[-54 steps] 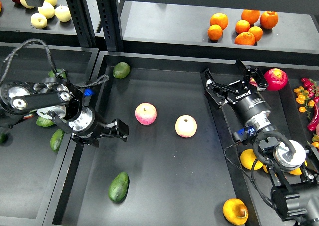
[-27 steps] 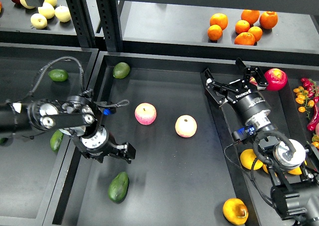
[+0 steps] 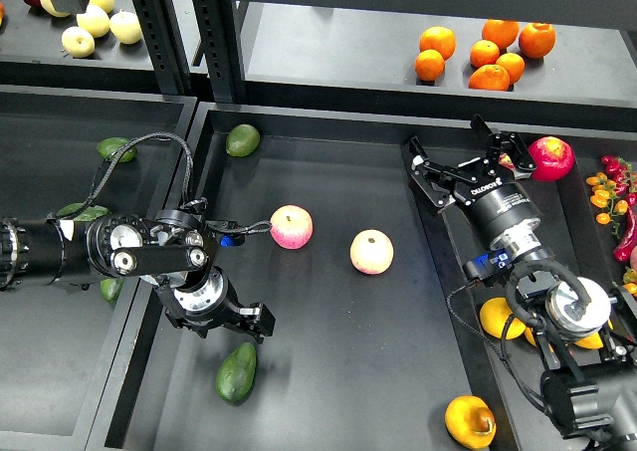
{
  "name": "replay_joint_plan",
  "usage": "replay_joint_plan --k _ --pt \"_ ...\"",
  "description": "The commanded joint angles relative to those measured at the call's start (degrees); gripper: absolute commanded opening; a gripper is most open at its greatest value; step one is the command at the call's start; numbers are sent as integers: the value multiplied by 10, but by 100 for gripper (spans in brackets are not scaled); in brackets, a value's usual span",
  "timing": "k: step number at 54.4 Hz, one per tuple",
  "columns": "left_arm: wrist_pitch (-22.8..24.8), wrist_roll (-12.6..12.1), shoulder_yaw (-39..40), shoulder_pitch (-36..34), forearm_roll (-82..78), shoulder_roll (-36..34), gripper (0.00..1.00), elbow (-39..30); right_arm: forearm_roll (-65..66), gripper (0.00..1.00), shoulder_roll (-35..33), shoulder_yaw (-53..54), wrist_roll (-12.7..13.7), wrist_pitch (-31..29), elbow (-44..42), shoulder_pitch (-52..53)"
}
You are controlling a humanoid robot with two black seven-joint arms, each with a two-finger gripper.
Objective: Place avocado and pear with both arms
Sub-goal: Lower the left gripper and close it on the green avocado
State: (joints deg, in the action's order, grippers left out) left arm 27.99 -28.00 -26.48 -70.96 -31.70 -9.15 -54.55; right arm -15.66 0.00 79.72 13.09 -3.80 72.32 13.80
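At the near edge of the central tray [image 3: 328, 411], the pear [image 3: 470, 421] lies close to the right wall, with bare floor to its left. The avocado [image 3: 237, 372] lies near the left wall. Just above it hangs the left gripper [image 3: 251, 321], seen dark; it is open and holds nothing. Two apples [image 3: 291, 227] sit mid-tray, well apart from the walls. Farther right, the right gripper [image 3: 460, 158] is spread wide and grasps nothing, above the tray's right wall.
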Motion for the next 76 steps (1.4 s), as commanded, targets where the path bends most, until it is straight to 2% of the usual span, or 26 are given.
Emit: replay_joint_plan --k 1,27,57,76 --pt "0 0 -1 8 0 12 99 6 0 100 0 0 0 -1 0 0" --pt "0 0 -2 39 -1 41 99 35 -1 100 0 0 0 -1 0 0" --pt "0 0 -6 56 -1 56 99 38 -1 100 0 0 0 -2 0 -1" --pt "0 0 -6 65 0 56 94 44 -1 100 0 0 0 -2 2 -1"
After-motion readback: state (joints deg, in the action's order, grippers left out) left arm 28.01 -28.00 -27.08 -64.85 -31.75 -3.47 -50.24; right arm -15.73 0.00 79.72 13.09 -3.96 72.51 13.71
